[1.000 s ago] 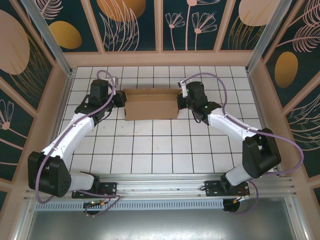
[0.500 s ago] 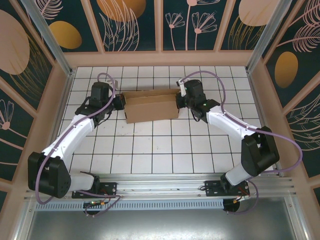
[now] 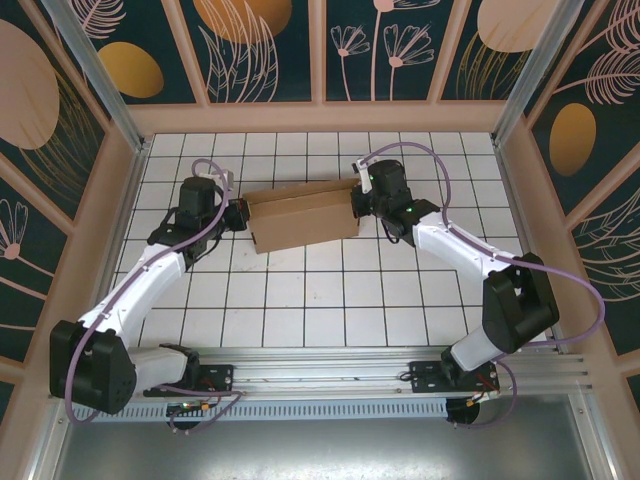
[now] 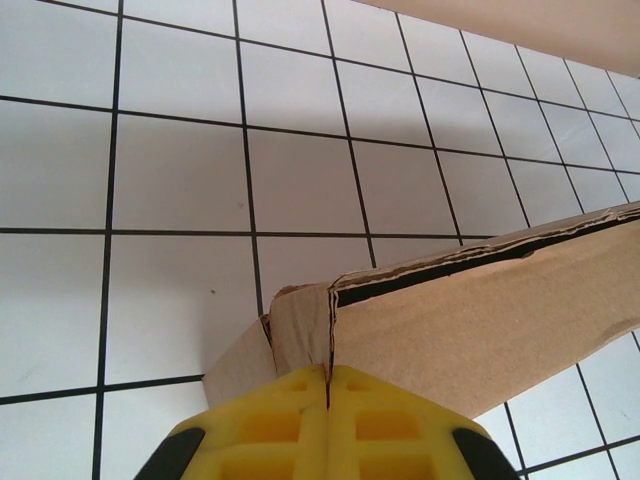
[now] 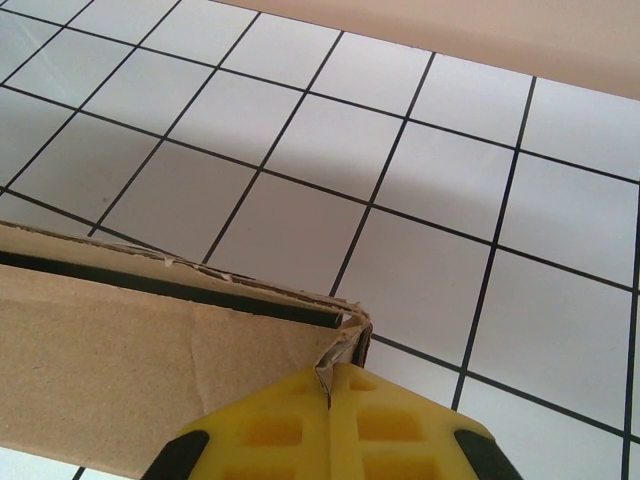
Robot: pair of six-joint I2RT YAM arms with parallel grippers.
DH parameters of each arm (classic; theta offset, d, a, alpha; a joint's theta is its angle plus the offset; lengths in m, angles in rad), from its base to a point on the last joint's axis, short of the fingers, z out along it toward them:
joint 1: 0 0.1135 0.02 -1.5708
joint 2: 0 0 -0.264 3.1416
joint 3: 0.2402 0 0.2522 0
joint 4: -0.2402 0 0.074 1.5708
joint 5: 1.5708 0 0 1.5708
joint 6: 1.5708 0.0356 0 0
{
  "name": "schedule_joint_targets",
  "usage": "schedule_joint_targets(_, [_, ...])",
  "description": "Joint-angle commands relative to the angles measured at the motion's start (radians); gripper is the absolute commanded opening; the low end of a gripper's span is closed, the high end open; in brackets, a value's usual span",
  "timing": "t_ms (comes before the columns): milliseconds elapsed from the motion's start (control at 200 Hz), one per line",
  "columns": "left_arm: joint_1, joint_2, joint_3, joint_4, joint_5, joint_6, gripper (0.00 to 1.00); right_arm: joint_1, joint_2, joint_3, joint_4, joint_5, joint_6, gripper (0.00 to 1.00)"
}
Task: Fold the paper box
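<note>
The left hand is clenched: in its wrist view the 2 yellow fingertips meet along a thin seam, and the corner of the paper box runs straight into that seam, pinched between them. From that corner the brown cardboard wall stretches away to the right, its torn corrugated top edge showing a dark slot just below the rim, and a short flap folds off to the left of the grip.

The right hand is clenched in the same way. Its yellow fingertips close on the opposite corner of the box, where the cardboard edge bends down into the seam. The wall runs off to the left, again with a dark gap under its frayed upper edge.

From above, the box sits between the 2 hands at the far middle of the white tiled desk, with 1 hand at each short end. It is skewed on the grid, with its left end nearer the arm bases and its right end farther away. Whether its underside touches the tiles I cannot tell. Both arms reach forward and inward from their bases at the near edge.
</note>
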Motion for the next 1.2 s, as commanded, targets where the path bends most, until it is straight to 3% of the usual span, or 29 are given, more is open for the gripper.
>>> schedule_joint_targets(0, [0.021, -0.024, -0.023, 0.065, 0.039, -0.024, 0.00, 0.013, 0.000, -0.045, -0.082, -0.026, -0.014, 0.00])
schedule_joint_targets(225, [0.058, -0.044, -0.044, 0.140, 0.151, -0.102, 0.00, 0.010, -0.004, -0.058, -0.080, -0.032, -0.008, 0.00])
schedule_joint_targets(676, [0.072, -0.033, 0.005, 0.090, 0.155, -0.098, 0.00, 0.010, 0.002, -0.054, -0.091, -0.026, -0.018, 0.00])
schedule_joint_targets(1026, [0.107, -0.040, 0.026, 0.099, 0.236, -0.133, 0.00, 0.006, 0.013, -0.045, -0.103, -0.027, -0.027, 0.00])
schedule_joint_targets(1196, [0.107, -0.024, 0.064, 0.044, 0.204, -0.102, 0.00, 0.002, 0.008, 0.014, -0.130, -0.038, -0.029, 0.00])
